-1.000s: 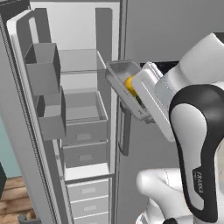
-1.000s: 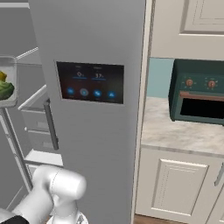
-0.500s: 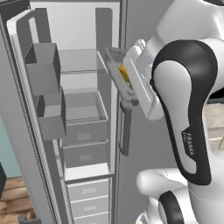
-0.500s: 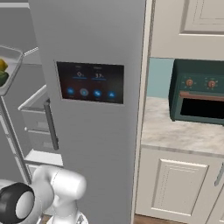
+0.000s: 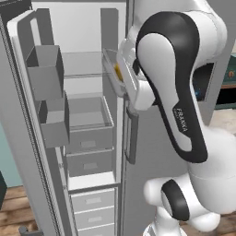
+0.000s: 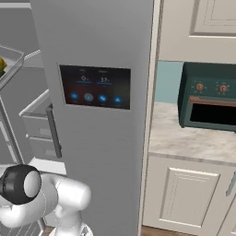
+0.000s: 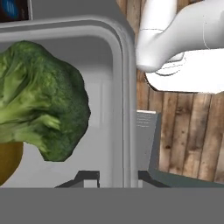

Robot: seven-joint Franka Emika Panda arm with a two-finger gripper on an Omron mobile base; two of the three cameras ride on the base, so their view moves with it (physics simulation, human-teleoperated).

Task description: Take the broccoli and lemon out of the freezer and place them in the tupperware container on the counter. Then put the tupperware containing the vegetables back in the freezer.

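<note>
The tupperware container hangs tilted at the open freezer, level with its upper shelf. In it lies the yellow lemon. In the hand view the dark green broccoli fills the tray's left side, with the lemon tucked under it. My gripper is shut on the tupperware container's rim, one fingertip inside the tray and the other outside. In the right base view the tray with the lemon shows at the left edge.
The freezer's open door carries two grey bins, and grey drawers sit below the shelves. My own arm looms right of the opening. The closed door with its display panel stands beside the counter and a dark green toaster oven.
The tray has moved left toward the open freezer compartment and tilted more steeply. My arm's elbow has swung up into the left base view. The grip has not changed.
</note>
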